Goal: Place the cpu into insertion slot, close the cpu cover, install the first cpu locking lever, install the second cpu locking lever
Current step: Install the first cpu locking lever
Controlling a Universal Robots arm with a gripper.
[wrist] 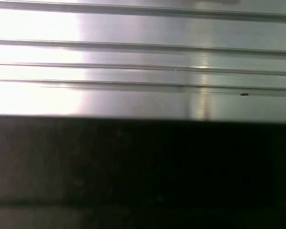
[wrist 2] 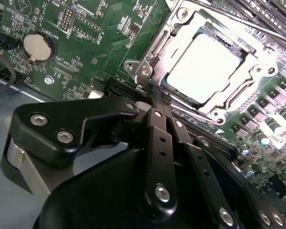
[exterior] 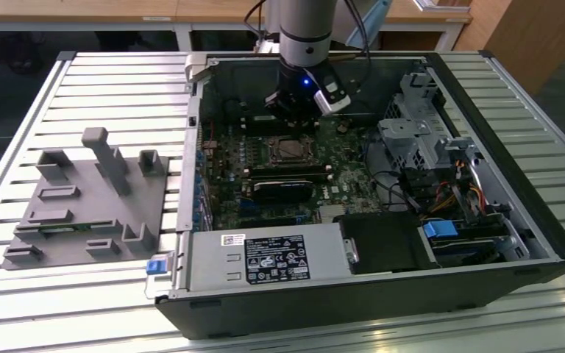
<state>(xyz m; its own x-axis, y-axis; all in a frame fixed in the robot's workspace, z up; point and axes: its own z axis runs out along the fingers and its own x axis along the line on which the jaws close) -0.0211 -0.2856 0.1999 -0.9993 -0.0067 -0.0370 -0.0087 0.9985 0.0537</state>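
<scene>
fingers (wrist 2: 158, 112) of your gripper (wrist 2: 159, 98) sit pressed together, tips at the edge of the cpu cover (wrist 2: 150, 59). you can see the cover lying flat over the cpu (wrist 2: 205, 67), which rests in the insertion slot (exterior: 288, 151) on the green motherboard (wrist 2: 100, 38).

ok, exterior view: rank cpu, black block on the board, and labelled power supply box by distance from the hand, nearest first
1. cpu: seated in its socket on the board, just below the hand in the picture.
2. black block: further toward the case's near edge, past the cpu.
3. power supply box: against the near wall of the case, farthest.
</scene>
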